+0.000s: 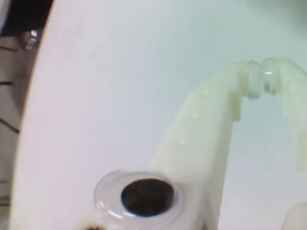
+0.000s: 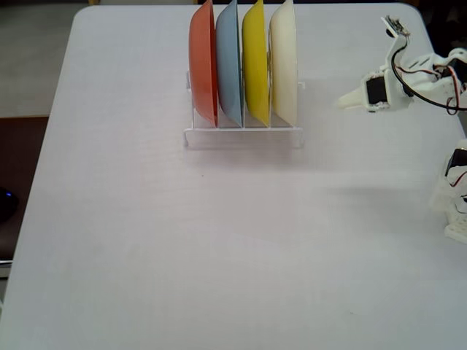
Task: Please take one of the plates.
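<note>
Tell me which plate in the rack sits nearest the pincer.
The cream plate, rightmost in the clear rack; the yellow plate stands beside it, farther from the pincer.

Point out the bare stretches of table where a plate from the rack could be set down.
Widest free patch in the fixed view: the white table in front of the clear rack, down to the near edge. Also bare: the strip left of the orange plate. Tighter: the gap between the cream plate and the pincer; the arm crowds the right edge.
</note>
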